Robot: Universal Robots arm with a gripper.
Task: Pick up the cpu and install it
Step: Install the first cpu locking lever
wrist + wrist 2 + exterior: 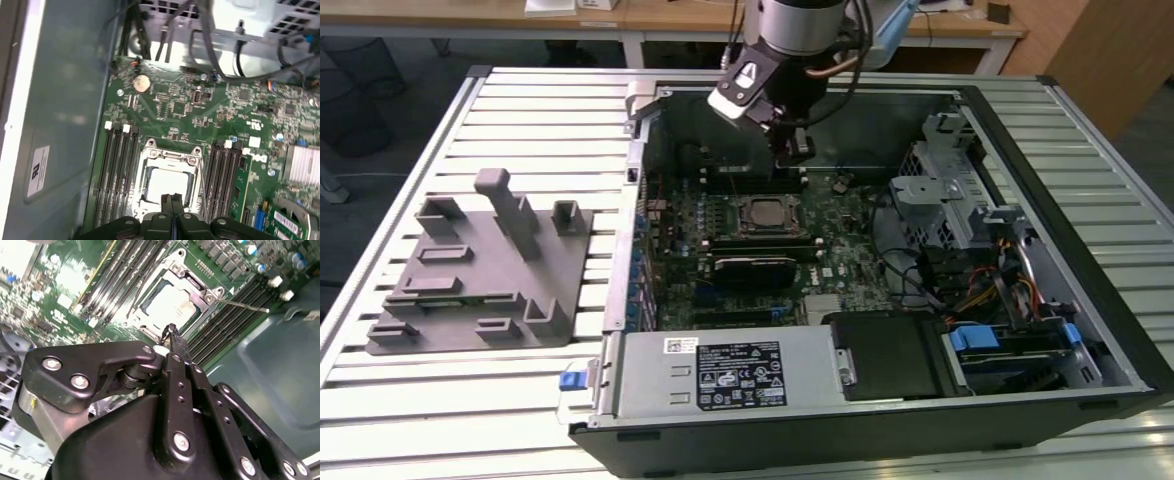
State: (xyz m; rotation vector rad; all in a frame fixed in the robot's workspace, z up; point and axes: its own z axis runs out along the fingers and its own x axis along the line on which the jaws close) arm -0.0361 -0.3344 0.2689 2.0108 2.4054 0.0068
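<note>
The cpu [761, 213] lies flat in the metal-framed socket on the green motherboard inside the open computer case, its silver top facing up. Both wrist views look down on the cpu [167, 305] [167, 182] in its frame. My gripper [790, 150] hangs just above the board, at the socket's far edge in the exterior view. Its two black fingertips [169, 201] are pressed together, and nothing sits between them. In the second wrist view the gripper [172, 337] points at the socket's edge. A thin lever [240, 305] sticks out beside the socket.
A grey fixture plate [474, 270] with upright posts lies on the slatted table at the exterior view's left of the case. Inside the case are memory slots [117, 170], a black block [750, 270], a drive cage [947, 190], cables [987, 290] and a power supply [720, 375].
</note>
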